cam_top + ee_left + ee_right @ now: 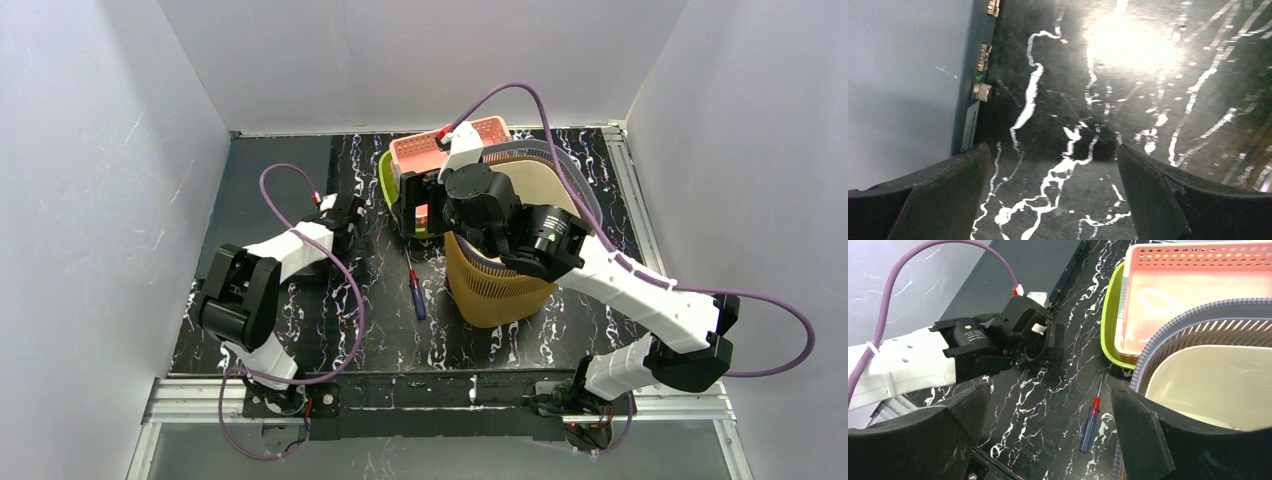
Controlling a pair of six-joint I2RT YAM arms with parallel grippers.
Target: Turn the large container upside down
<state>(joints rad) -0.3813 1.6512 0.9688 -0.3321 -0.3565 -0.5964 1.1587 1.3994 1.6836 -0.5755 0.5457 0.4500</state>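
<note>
Well, the big slatted basket [495, 290] stands upright, right of centre. The right claw [1048, 405] hangs spread beside its left rim; the left claw [1053, 160], also spread, sits low over the table [1148, 100].

Left arm [240, 290] is folded up pretty tight, elbow bent back on the left side, forearm slanting forward and inward. The left gripper [1053, 165] is angled downward, jaws wide apart with nothing between them. Right arm [640, 290] is stretched way further out, elbow off to the right, forearm running diagonally toward the middle, wrist bent over. Right gripper [1050, 400] gapes fully too, clamping nothing.
</note>
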